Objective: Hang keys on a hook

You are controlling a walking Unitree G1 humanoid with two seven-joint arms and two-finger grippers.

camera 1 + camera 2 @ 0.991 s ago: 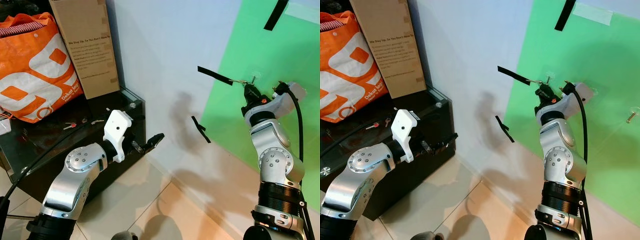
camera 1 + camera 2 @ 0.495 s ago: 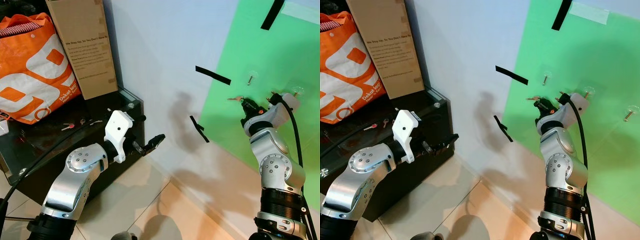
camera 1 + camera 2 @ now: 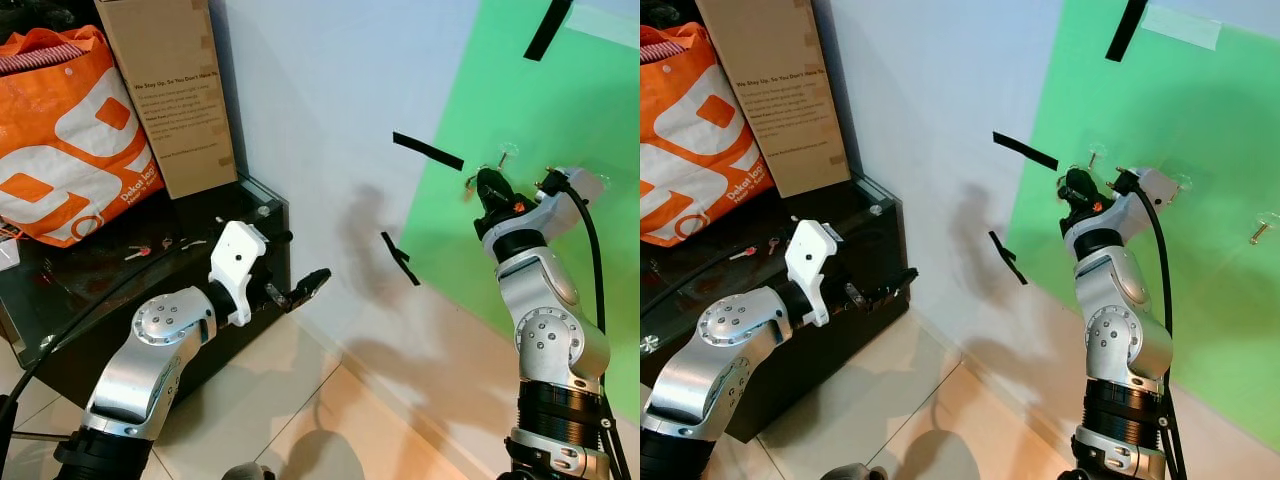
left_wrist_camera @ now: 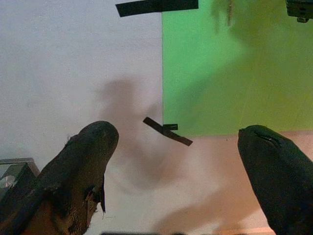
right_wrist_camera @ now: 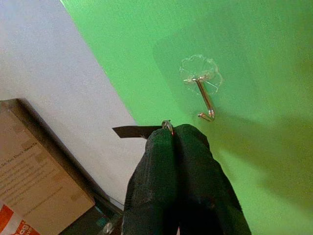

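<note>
One key ring (image 5: 167, 124), I think, peeks from my pinched-shut right gripper (image 5: 178, 133) just beside the hook (image 5: 204, 98); I'd nudge it over the tip.

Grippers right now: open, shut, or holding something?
Left gripper: open, holding nothing, aimed at the wall low down.
Right gripper: shut on the key ring, raised just short of the hook on the green panel.
</note>
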